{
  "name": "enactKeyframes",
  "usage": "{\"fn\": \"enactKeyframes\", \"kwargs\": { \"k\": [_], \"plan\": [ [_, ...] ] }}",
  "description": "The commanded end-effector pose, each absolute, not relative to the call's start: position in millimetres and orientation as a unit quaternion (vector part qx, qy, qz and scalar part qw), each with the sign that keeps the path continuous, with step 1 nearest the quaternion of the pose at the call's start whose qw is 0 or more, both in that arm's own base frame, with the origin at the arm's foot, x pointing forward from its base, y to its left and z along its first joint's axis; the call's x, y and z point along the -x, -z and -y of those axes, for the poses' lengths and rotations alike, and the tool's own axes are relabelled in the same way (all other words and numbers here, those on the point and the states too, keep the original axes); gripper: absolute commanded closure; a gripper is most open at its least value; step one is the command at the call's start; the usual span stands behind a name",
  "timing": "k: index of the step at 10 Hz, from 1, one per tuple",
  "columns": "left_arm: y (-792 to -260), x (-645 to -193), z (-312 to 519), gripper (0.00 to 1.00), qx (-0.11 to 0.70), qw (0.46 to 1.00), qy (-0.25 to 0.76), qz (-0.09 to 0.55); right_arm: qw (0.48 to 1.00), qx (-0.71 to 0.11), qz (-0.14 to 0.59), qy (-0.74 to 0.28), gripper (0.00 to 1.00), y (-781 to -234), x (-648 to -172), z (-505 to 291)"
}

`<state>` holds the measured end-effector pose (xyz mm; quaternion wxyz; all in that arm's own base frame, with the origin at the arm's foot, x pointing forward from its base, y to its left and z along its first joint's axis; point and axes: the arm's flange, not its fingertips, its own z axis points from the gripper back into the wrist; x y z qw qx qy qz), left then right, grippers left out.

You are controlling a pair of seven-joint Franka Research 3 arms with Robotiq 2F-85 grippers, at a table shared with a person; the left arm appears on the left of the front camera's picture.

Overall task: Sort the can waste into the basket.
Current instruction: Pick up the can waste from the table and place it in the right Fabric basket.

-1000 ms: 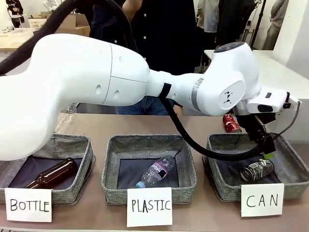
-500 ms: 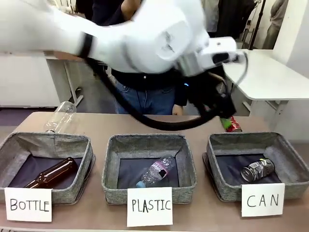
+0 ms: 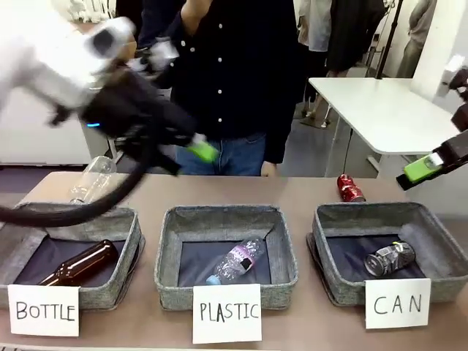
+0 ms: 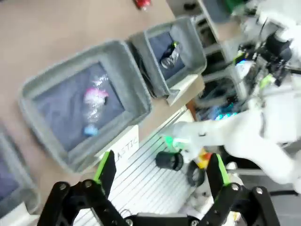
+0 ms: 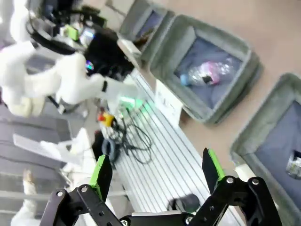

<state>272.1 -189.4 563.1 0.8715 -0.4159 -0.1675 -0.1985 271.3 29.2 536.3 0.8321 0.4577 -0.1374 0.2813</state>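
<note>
Right gripper [image 5: 156, 170], jaws spread, overlooks a bottle [image 5: 206, 73] in a bin [image 5: 218, 32].

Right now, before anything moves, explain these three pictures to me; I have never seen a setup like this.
This is a two-armed robot at a table, facing a person. One picture looks across the table from between the arms; the other two come from cameras on each wrist, looking along the fingers. The left gripper and the right gripper are both open and hold nothing. A dark can lies in the CAN basket; a red can sits on the table behind it. Beside that basket stand the BOTTLE basket and the PLASTIC basket.
</note>
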Motion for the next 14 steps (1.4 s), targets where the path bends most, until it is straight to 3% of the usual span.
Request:
{"fn": "enactKeyframes", "kwargs": {
  "k": [1, 2, 4, 5, 6, 14],
  "plan": [
    [-543, -266, 101, 0.0, 0.489, 0.837, 0.114, 0.215, 0.838, -0.503, 0.165, -0.131, 0.0, -540, -268, -70],
    [-527, -266, 65, 0.0, 0.516, 0.821, 0.067, 0.233, 0.842, -0.505, 0.186, -0.032, 0.0, -549, -268, -84],
    [-504, -257, 22, 0.0, 0.575, 0.755, 0.026, 0.313, 0.845, -0.479, 0.231, 0.06, 0.0, -567, -269, -87],
    [-557, -282, 45, 0.0, 0.519, 0.821, 0.054, 0.232, 0.866, -0.412, 0.283, 0.02, 0.0, -564, -278, -68],
    [-557, -282, 45, 0.0, 0.519, 0.821, 0.054, 0.232, 0.842, -0.506, 0.185, 0.005, 0.0, -572, -287, -71],
    [-557, -282, 45, 0.0, 0.519, 0.821, 0.054, 0.232, 0.842, -0.506, 0.185, 0.005, 0.0, -572, -287, -71]
  ]
}}
